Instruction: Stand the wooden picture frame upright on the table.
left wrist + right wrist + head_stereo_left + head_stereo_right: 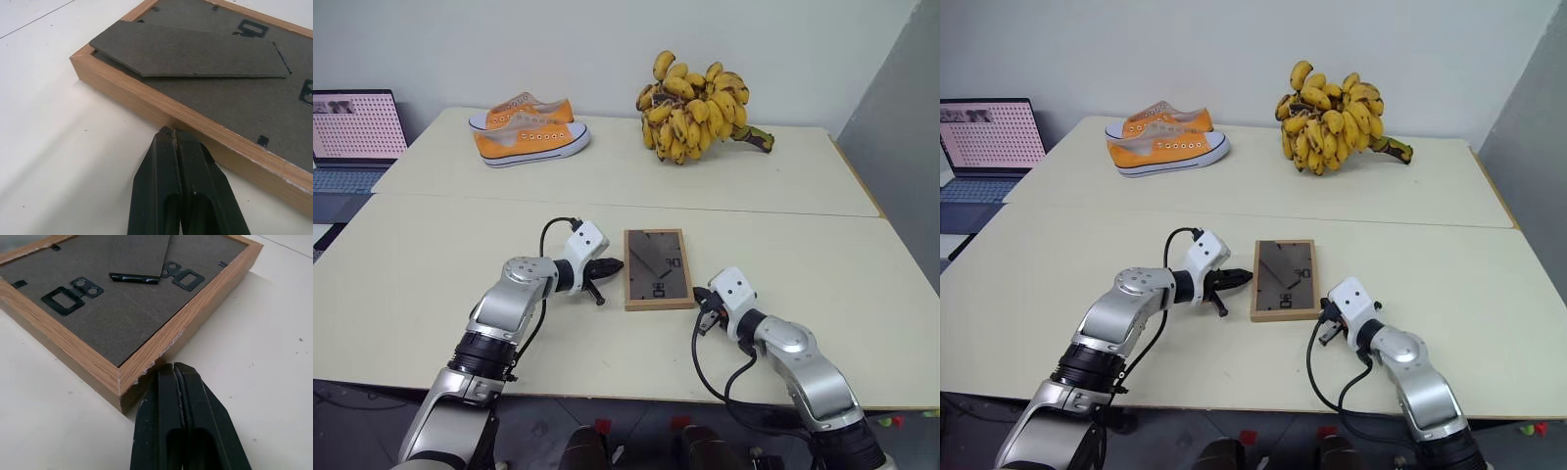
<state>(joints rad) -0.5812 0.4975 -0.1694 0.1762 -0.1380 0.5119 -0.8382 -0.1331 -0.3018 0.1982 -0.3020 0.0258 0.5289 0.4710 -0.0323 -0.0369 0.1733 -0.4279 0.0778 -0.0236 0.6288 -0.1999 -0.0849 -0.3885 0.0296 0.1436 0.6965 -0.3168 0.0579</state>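
Observation:
The wooden picture frame (657, 267) lies flat, face down, on the pale table (431, 284), its dark back panel and stand flap (190, 51) facing up. My left gripper (617, 264) is shut and empty, its tips touching the frame's left wooden edge (146, 98). At the frame's near right corner (132, 374) sits my right gripper (701, 294), also shut and empty, with its fingertips (173, 369) right against that corner. Black hanger clips (63, 298) are fixed to the back panel.
A pair of orange sneakers (530, 132) sits at the far left of the table and a bunch of bananas (695, 106) at the far middle. A laptop (352, 137) stands beyond the table's left edge. A seam (607, 204) runs across the tabletop.

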